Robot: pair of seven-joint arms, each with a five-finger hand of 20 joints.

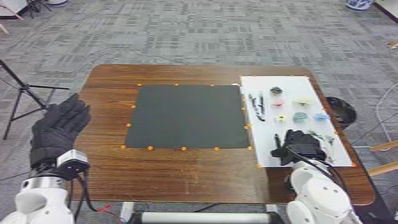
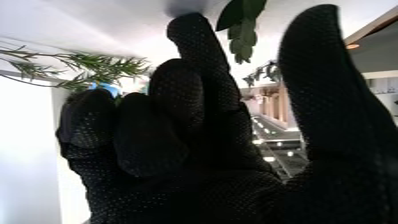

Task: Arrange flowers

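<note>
In the head view my right hand [image 1: 302, 144] is over the near part of the white board [image 1: 267, 156]. A dark stem [image 1: 277, 140] lies beside it, and green sprigs [image 1: 330, 140] are at its other side. Farther up the board are a pink flower [image 1: 278, 102], a cream flower [image 1: 303, 101], a blue flower [image 1: 321, 116], a teal flower [image 1: 299, 116] and a pale yellow flower [image 1: 281, 118]. My left hand [image 1: 59, 125] is open at the table's left edge. In the right wrist view my right hand [image 2: 200, 155] is nearly closed, thumb apart from the fingers, with dark leaves [image 2: 242, 32] and a thin-leaved sprig [image 2: 102, 65] beyond.
A dark grey mat [image 1: 187, 117] with orange markers round it lies mid-table. Long black items [image 1: 258, 107] and a dark round thing [image 1: 276, 90] are on the board. A black bin [image 1: 340, 112] stands off the table's right edge, and a tripod [image 1: 27, 87] at the left.
</note>
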